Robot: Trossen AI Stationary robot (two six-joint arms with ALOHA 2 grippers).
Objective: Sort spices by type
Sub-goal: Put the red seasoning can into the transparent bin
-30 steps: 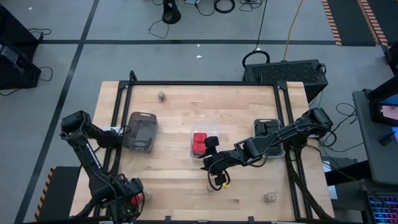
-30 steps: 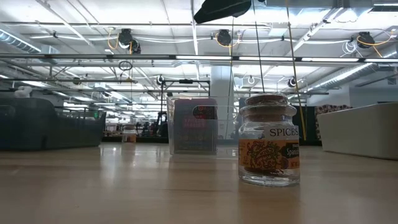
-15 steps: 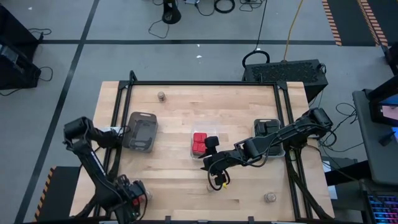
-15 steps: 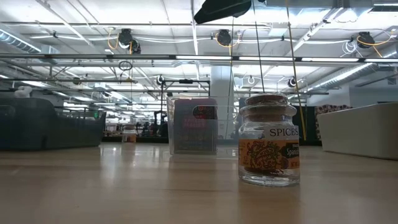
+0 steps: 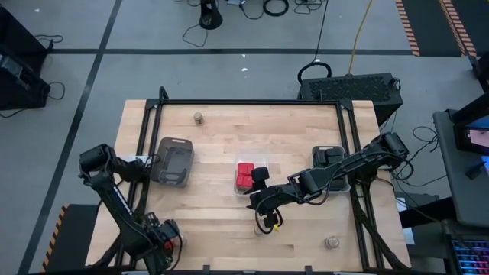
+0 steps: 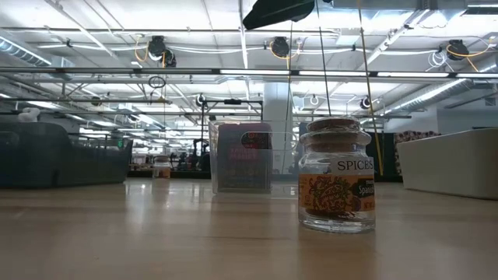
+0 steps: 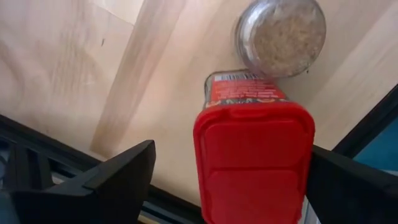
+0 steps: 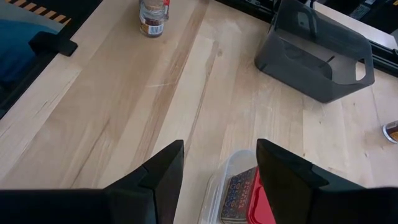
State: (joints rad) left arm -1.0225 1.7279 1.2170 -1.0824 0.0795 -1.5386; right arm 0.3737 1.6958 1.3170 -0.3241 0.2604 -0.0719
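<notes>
As the left gripper (image 7: 227,186) stands wide open around a red box (image 7: 254,162) at lower left, fingers should be closed squarely, sparing the jar (image 7: 281,36); right gripper (image 8: 219,171) is half open, empty.

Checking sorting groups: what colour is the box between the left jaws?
Bright red box; clearest in the left wrist view.

Wooden table (image 5: 221,134): trays (image 5: 174,160), jars (image 5: 198,118)
</notes>
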